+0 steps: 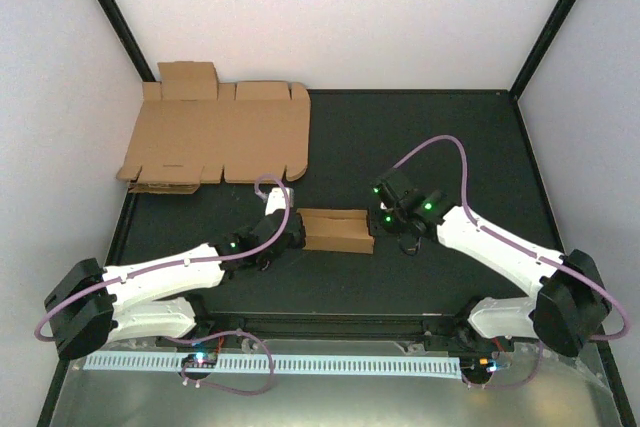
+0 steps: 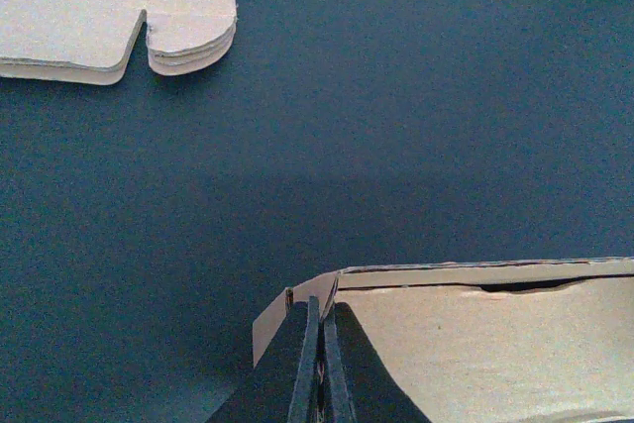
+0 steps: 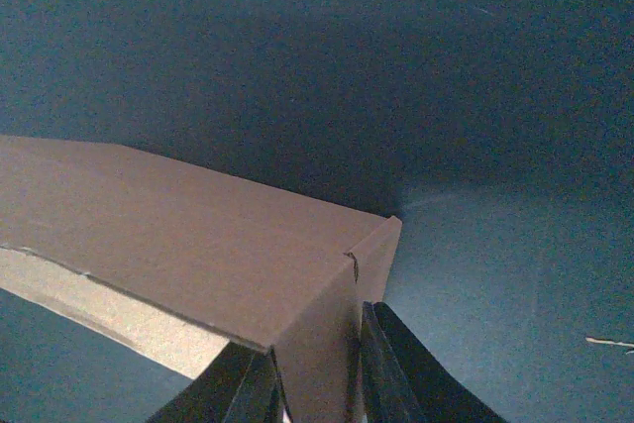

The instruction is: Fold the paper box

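Note:
The paper box (image 1: 337, 230), plain brown and half-folded into a long open trough, is held up above the dark mat (image 1: 440, 147) between the two arms. My left gripper (image 1: 298, 231) is at its left end. In the left wrist view its fingers (image 2: 319, 309) are pressed together, pinching the corner flap of the paper box (image 2: 495, 344). My right gripper (image 1: 378, 232) is at the right end. In the right wrist view its two fingers (image 3: 317, 369) straddle the upright end wall of the paper box (image 3: 198, 235), one against each side.
A stack of larger flat cardboard sheets (image 1: 215, 137) lies at the back left of the mat, and its corner (image 2: 99, 7) shows in the left wrist view. White walls and black frame posts (image 1: 550, 22) enclose the mat. A white slotted strip (image 1: 270, 362) runs along the near edge.

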Available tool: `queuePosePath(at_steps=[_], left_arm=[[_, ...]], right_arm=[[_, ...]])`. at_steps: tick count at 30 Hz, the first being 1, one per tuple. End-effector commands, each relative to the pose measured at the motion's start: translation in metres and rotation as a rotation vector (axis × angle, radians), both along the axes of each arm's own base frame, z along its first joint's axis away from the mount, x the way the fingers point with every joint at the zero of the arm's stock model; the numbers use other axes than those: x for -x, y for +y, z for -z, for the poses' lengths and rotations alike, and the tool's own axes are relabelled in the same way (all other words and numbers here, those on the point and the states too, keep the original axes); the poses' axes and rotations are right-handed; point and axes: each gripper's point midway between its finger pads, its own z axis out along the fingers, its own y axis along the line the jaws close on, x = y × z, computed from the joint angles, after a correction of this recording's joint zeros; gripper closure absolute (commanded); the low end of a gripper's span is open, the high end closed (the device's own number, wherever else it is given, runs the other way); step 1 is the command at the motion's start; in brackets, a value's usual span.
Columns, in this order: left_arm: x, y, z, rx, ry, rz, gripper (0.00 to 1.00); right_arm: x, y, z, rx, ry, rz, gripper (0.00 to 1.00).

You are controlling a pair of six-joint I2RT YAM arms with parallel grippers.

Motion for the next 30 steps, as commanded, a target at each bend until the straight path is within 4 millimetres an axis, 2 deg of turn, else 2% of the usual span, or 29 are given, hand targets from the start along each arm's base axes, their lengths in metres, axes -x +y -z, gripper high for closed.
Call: queuePosePath(at_steps=[1, 11, 16, 30], left_arm=[[0.012, 0.0031, 0.0209, -0.043, 0.073, 0.022, 0.98], [0.0113, 0.0014, 0.0211, -0.056, 0.076, 0.028, 0.99], [0.0109, 0.0009, 0.0213, -0.063, 0.079, 0.026, 0.98], [0.011, 0.0003, 0.0197, -0.06, 0.076, 0.022, 0.98]], right_arm=[[0.0001, -0.0018, -0.009, 0.001, -0.03, -0.016, 0.75], [0.0013, -0.0046, -0.013, 0.012, -0.042, -0.027, 0.79], [0.0023, -0.005, -0.0177, 0.012, -0.052, -0.037, 0.78], [0.0029, 0.0033, -0.0164, -0.043, -0.035, -0.021, 0.86]])
